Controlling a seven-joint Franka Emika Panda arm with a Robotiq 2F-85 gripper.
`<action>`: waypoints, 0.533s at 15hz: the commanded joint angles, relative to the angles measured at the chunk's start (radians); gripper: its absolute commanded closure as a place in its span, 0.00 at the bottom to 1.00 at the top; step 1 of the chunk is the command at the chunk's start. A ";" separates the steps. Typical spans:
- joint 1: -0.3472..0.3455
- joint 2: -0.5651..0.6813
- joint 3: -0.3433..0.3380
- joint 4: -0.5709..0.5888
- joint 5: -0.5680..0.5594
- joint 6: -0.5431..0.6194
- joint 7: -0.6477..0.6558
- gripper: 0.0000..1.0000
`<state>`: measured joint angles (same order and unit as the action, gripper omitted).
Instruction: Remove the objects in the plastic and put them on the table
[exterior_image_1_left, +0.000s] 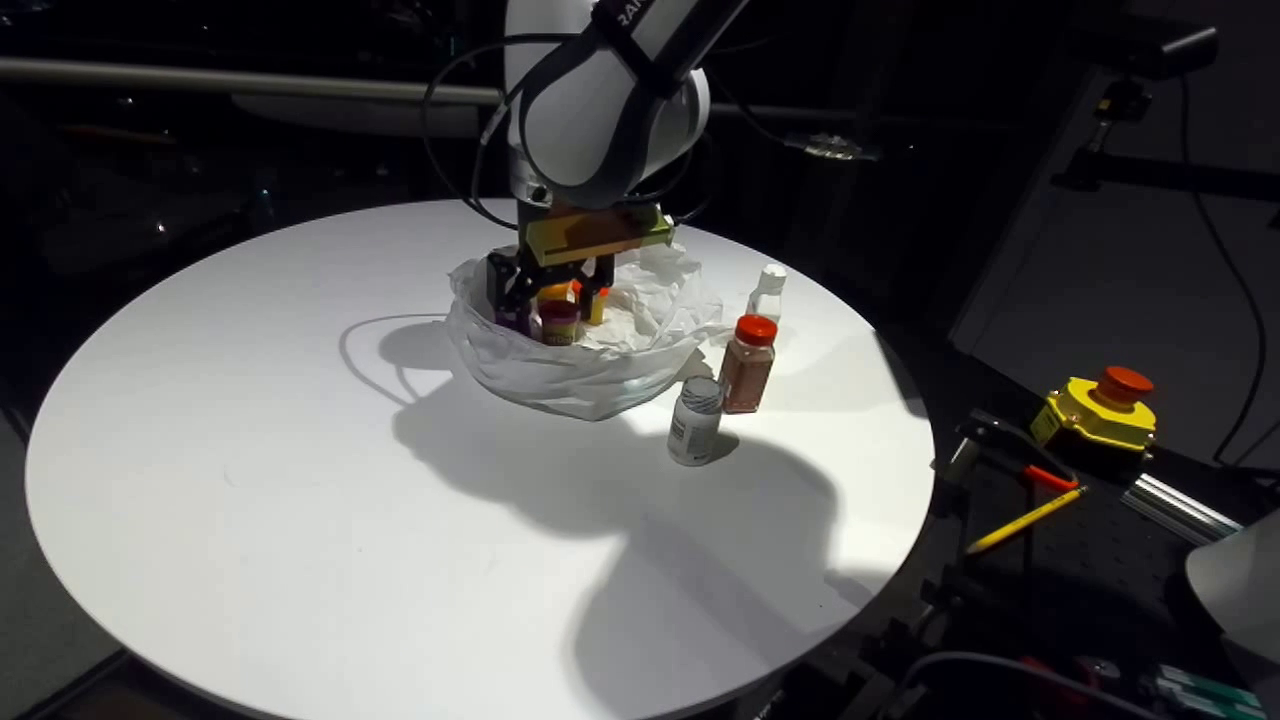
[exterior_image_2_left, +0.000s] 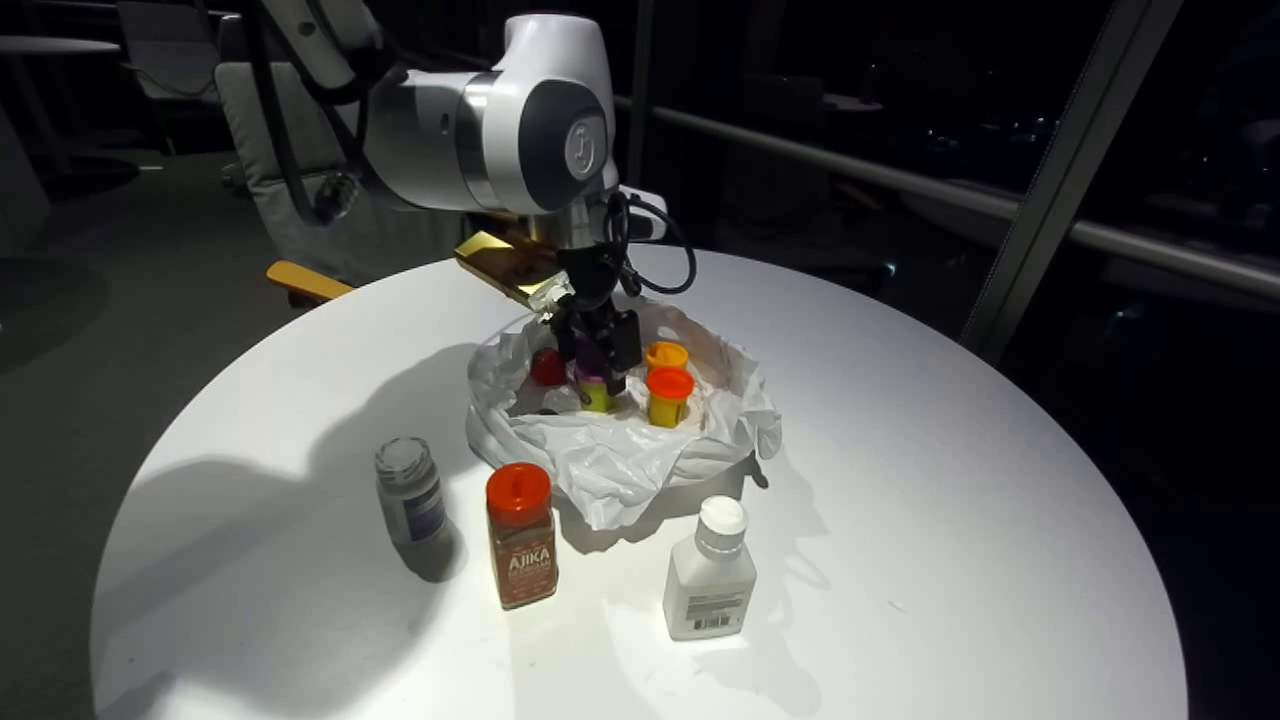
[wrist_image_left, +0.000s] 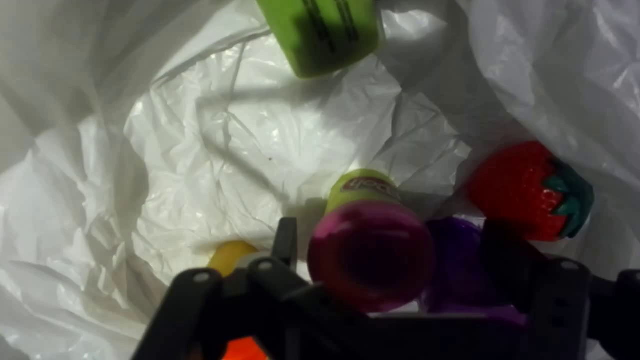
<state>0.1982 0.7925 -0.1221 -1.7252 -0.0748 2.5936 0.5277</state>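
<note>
A white plastic bag (exterior_image_1_left: 590, 385) (exterior_image_2_left: 620, 465) (wrist_image_left: 180, 170) lies open on the table. My gripper (exterior_image_1_left: 553, 292) (exterior_image_2_left: 603, 365) (wrist_image_left: 392, 250) points down inside it, open. In the wrist view its fingers stand around a pink-lidded tub (wrist_image_left: 370, 255) (exterior_image_1_left: 560, 325) and a purple thing (wrist_image_left: 452, 265) beside it, with a gap at the left finger. A toy strawberry (wrist_image_left: 525, 190) (exterior_image_2_left: 547, 367) lies past the right finger. A green container (wrist_image_left: 330, 35) is at the top. An orange-lidded tub (exterior_image_2_left: 667, 354) and a red-lidded tub (exterior_image_2_left: 669, 398) stand in the bag.
A white pill bottle (exterior_image_1_left: 695, 425) (exterior_image_2_left: 412, 500), a red-capped jar (exterior_image_1_left: 748, 370) (exterior_image_2_left: 522, 540) and a white-capped bottle (exterior_image_1_left: 767, 295) (exterior_image_2_left: 710, 585) stand upright on the round white table (exterior_image_1_left: 250, 480), close to the bag. A yellow stop button box (exterior_image_1_left: 1100, 412) is off the table.
</note>
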 joint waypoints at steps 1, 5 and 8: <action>0.029 0.016 -0.031 0.045 0.006 -0.044 0.007 0.36; 0.041 0.013 -0.049 0.046 -0.003 -0.055 0.022 0.69; 0.055 0.009 -0.061 0.044 -0.006 -0.058 0.037 0.75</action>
<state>0.2219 0.7948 -0.1535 -1.7114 -0.0749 2.5594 0.5341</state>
